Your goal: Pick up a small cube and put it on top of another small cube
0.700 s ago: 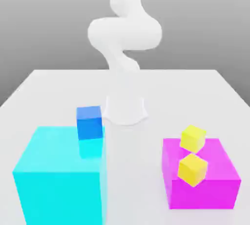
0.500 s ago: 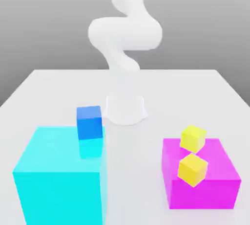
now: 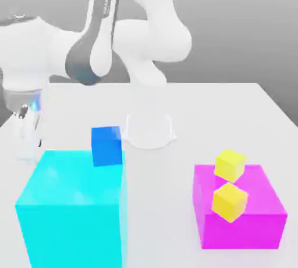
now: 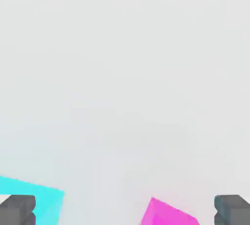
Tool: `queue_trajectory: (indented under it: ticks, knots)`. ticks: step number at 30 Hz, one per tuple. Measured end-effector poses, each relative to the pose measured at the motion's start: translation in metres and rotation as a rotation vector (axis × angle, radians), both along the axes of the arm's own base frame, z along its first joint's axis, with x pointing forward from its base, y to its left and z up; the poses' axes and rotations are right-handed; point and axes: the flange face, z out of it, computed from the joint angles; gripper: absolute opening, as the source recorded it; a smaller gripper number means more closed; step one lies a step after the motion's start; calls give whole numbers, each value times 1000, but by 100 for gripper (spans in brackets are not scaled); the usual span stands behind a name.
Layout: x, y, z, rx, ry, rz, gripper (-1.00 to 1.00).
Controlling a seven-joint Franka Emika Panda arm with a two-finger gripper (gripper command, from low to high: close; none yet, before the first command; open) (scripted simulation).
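Since my gripper [image 4: 124, 212] hangs with its fingers [image 4: 17, 210] spread wide and nothing between them, the grasp has yet to be made. Closest to it is the magenta cube [image 4: 168, 215], on the table [image 4: 122, 82] just under the hand, between the fingers but nearer one of them. Only a corner shows: plain, flat-faced, sharp-edged, turned askew to my fingers. I judge it light, stiff and not fragile, though smooth enough to slip, so I would square up and pinch two opposite faces around mid-height. Just beside the gripper [image 3: 26, 138] stands the cyan block [image 3: 73, 208], with a blue cube [image 3: 106, 145] at its far top edge. Well apart from my hand, two yellow cubes [image 3: 230, 165] seem to sit on the magenta block [image 3: 241, 226].
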Motion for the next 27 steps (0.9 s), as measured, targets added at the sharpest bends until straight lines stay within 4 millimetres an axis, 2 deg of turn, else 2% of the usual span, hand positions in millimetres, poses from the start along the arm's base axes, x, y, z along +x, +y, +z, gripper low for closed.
queue_trajectory:
  ticks: [4, 7, 10, 15, 16, 22, 24, 27]
  knots:
    - [-10, 48, -29, 39, 76, -72, 0]
    - [7, 70, -22, 13, 8, -164, 0]
    - [9, 65, -35, 1, -23, -213, 0]
    - [8, 64, -75, -2, -26, -222, 0]
    - [8, 65, -81, -2, -25, -223, -100]
    - [8, 65, -84, -2, -27, -223, -100]
    - [9, 64, -76, -2, -28, -223, -100]
    - [10, 64, -53, -2, -29, -222, -100]
